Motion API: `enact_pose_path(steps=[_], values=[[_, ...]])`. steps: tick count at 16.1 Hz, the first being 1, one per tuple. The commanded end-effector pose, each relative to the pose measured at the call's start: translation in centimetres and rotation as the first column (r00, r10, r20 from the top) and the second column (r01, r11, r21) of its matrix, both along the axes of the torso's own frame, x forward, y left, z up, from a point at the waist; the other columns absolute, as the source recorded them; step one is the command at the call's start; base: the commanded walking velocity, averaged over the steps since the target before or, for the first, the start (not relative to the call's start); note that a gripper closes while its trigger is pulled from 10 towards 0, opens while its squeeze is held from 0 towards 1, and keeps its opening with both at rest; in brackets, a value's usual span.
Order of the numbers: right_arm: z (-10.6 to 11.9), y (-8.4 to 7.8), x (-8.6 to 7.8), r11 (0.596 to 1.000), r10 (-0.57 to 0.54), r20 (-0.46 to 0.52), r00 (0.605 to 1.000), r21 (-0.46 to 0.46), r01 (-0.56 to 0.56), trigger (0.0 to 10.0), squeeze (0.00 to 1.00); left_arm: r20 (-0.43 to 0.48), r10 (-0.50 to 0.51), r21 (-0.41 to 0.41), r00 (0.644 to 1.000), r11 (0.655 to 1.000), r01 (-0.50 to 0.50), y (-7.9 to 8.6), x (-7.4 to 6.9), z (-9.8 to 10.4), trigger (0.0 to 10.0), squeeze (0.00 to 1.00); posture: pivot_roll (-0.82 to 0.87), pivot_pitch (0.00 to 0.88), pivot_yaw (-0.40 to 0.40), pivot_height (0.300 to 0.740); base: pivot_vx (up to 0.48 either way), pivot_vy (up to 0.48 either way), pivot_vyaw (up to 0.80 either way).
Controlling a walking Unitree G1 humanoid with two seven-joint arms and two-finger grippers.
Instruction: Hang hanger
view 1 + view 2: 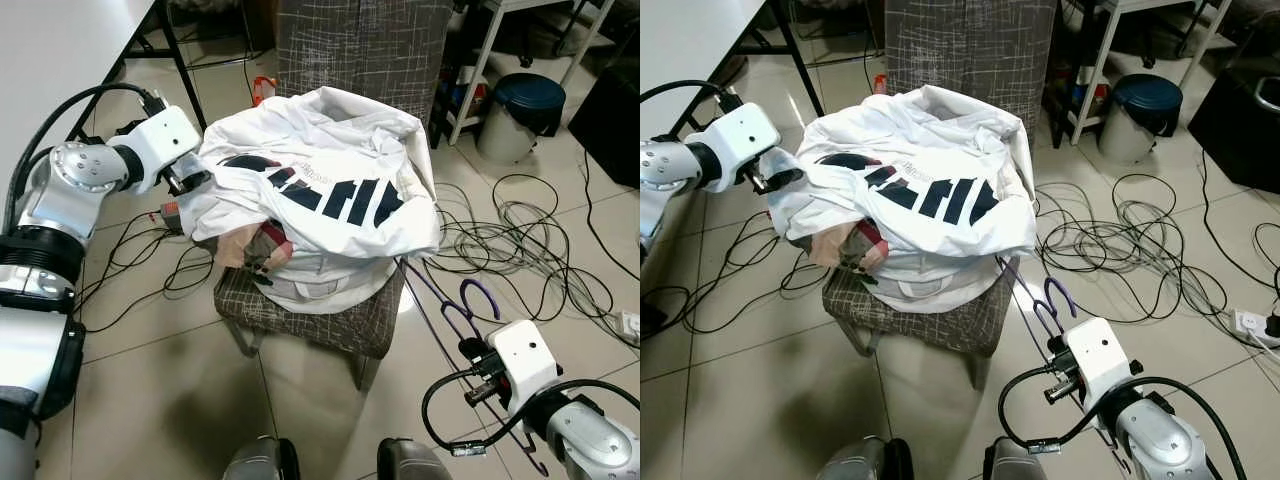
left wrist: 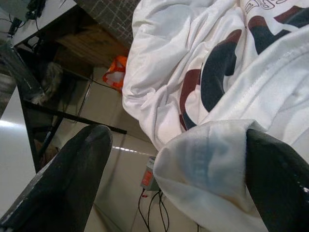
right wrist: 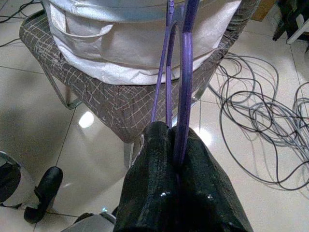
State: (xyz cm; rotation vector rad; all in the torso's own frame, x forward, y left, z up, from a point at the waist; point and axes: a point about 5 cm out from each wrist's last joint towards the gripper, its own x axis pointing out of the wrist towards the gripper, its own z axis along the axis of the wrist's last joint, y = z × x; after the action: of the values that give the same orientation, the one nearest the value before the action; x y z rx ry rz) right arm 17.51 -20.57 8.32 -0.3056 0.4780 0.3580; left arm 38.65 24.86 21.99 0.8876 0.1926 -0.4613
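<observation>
A white T-shirt [image 1: 320, 190] with dark lettering is heaped over a white laundry bag [image 1: 320, 288] on a grey patterned chair [image 1: 335, 325]. A purple hanger [image 1: 445, 300] runs from under the shirt's right edge down to my right gripper [image 1: 472, 352], which is shut on it, its hook [image 1: 482, 296] curling just above. In the right wrist view the hanger's purple wires [image 3: 186, 72] rise from between the shut fingers [image 3: 154, 159]. My left gripper [image 1: 190, 180] is open at the shirt's left edge, a fold of white fabric [image 2: 207, 164] lying between its fingers [image 2: 72, 179].
Tangled cables [image 1: 520, 240] cover the floor right of the chair, with a power strip [image 1: 630, 325] beyond. A dark-lidded bin [image 1: 522, 115] stands at back right. A white table [image 1: 60, 50] is at the left. My feet [image 1: 265, 460] are near the chair's front.
</observation>
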Motion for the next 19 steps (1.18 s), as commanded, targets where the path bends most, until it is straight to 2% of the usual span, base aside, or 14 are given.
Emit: enact_pose_path(steps=[1,6,7,8,9,11,13,16,19], values=[[0.1,0.2,-0.2,1.000,0.005,0.004,1.000,0.004,-0.005,10.0,0.00,0.017,0.012,-0.006,1.000,1.000,-0.012,0.0,0.0,-0.1,10.0,0.00,-0.17,0.105,0.086,0.740,0.000,0.000,0.00],[0.1,0.2,-0.3,1.000,0.002,0.002,1.000,0.004,-0.002,10.0,0.00,0.053,0.062,0.041,0.997,0.997,-0.064,-0.2,0.0,-0.8,10.0,0.00,-0.17,0.107,0.088,0.740,0.000,0.000,0.00],[0.1,0.2,-0.3,1.000,0.002,0.002,1.000,0.006,-0.002,10.0,0.00,0.040,0.050,0.081,0.998,0.995,-0.053,-0.4,-0.2,-1.3,10.0,0.00,-0.17,0.107,0.089,0.740,0.000,0.000,0.00],[0.1,0.2,-0.3,1.000,0.002,0.002,1.000,0.006,-0.002,10.0,0.00,0.040,0.050,0.081,0.998,0.995,-0.053,-0.4,-0.2,-1.3,10.0,0.00,-0.17,0.107,0.089,0.740,0.000,0.000,0.00],[0.0,0.3,-0.3,1.000,0.001,0.002,1.000,0.007,-0.001,10.0,0.00,-0.007,0.011,0.130,1.000,0.991,-0.010,-0.6,-0.7,-1.9,10.0,0.00,-0.17,0.108,0.089,0.740,0.000,0.000,0.00],[0.0,0.3,-0.3,1.000,0.002,0.002,1.000,0.009,-0.002,10.0,0.00,-0.045,-0.012,0.153,0.999,0.988,0.018,-0.6,-1.2,-2.3,10.0,0.00,-0.16,0.110,0.088,0.740,0.000,0.000,0.00],[0.0,0.3,-0.2,1.000,0.002,0.002,1.000,0.010,-0.002,10.0,0.00,-0.010,0.025,0.155,1.000,0.988,-0.023,-0.5,-1.0,-2.0,10.0,0.00,-0.16,0.110,0.086,0.740,0.000,0.000,0.00],[0.0,0.4,-0.2,1.000,0.004,0.002,1.000,0.011,-0.004,10.0,0.00,0.098,0.142,0.145,0.985,0.977,-0.155,0.0,-0.3,-1.1,10.0,0.00,-0.16,0.111,0.090,0.740,0.000,0.000,0.00],[-0.1,0.4,-0.3,1.000,0.002,-0.001,1.000,0.010,-0.002,10.0,0.00,0.101,0.144,0.063,0.984,0.987,-0.151,-0.5,-0.5,-0.8,10.0,0.00,-0.16,0.110,0.091,0.740,0.000,0.000,0.00]])
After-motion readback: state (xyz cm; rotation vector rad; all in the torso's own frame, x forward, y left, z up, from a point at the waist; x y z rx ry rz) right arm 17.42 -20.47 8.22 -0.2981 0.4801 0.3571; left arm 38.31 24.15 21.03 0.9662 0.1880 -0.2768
